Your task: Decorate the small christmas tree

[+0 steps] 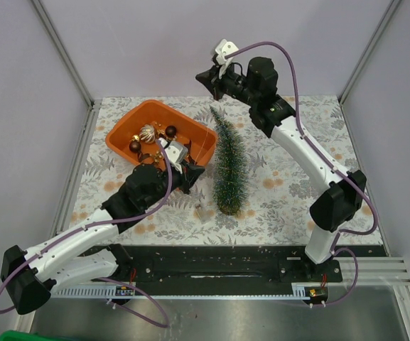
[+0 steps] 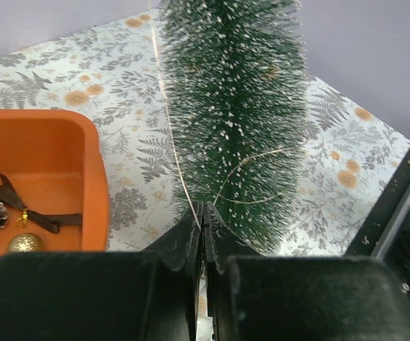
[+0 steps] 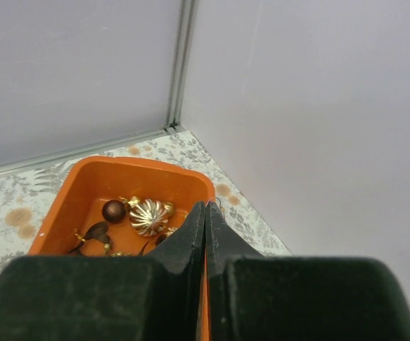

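While the small christmas tree (image 1: 227,167) sits on the flowered desk (image 1: 283,185) just beside the orange tray (image 1: 130,121), the left gripper (image 2: 202,207) is near its lower part, jaws clenched on what looks like a thin gold thread (image 2: 173,142) running up along the needles. The right gripper (image 1: 201,77) hangs high over the desk's far side, jaws pressed together on the same thread, with the tray's gold bauble (image 3: 150,215) below it
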`<state>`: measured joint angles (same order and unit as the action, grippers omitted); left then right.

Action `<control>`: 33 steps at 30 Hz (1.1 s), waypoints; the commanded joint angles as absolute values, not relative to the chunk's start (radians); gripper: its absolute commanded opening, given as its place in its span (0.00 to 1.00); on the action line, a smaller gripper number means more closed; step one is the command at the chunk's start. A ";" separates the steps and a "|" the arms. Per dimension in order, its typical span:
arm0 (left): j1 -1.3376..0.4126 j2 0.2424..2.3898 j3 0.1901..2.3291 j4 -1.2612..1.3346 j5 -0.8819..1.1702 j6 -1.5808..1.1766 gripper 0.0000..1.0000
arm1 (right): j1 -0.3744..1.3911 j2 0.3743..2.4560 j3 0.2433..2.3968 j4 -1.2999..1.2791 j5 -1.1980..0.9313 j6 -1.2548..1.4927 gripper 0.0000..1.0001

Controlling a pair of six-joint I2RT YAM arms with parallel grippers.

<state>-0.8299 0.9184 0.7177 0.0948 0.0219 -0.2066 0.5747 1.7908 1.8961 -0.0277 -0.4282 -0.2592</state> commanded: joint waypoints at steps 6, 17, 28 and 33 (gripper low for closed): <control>-0.815 0.910 0.695 0.189 -0.098 -0.157 0.18 | 0.476 1.717 1.726 0.192 -0.345 -0.158 0.00; -0.813 0.913 0.704 0.195 -0.061 -0.143 0.52 | 0.387 1.611 1.527 0.242 -0.302 -0.124 0.00; -0.811 0.874 0.681 0.190 -0.005 -0.150 0.50 | 0.295 1.468 1.280 0.311 -0.141 -0.121 0.00; -0.811 0.859 0.669 0.199 0.072 -0.164 0.47 | 0.293 1.392 1.148 0.276 -0.006 -0.101 0.00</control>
